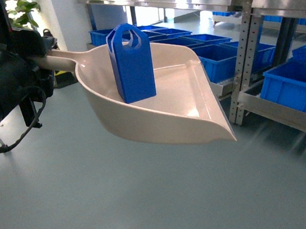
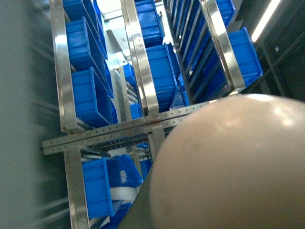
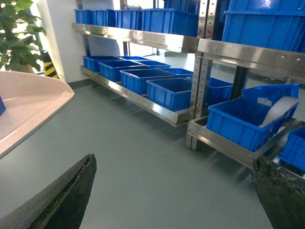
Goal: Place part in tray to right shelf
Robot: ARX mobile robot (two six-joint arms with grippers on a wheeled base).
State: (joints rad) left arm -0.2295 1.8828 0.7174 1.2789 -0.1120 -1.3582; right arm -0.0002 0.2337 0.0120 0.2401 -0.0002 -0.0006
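The beige tray (image 1: 185, 105) hangs in the air over the grey floor, with its wide lip pointing right toward the racks. The blue part (image 1: 131, 62) stands upright inside it near the handle end. My left gripper (image 1: 41, 63) holds the tray by its handle; the fingers are hidden behind the black arm. The tray's underside (image 2: 228, 167) fills the lower right of the left wrist view. My right gripper (image 3: 174, 160) is open over bare floor, with the tray's edge (image 3: 28, 105) to its left. The right shelf (image 1: 284, 112) stands ahead on the right.
Blue crates (image 1: 297, 83) sit on the steel racks, low (image 3: 171, 90) and high (image 3: 162, 19). An upright perforated post (image 1: 245, 55) divides the two racks. A potted plant (image 3: 16, 33) and a white wall stand at the back left.
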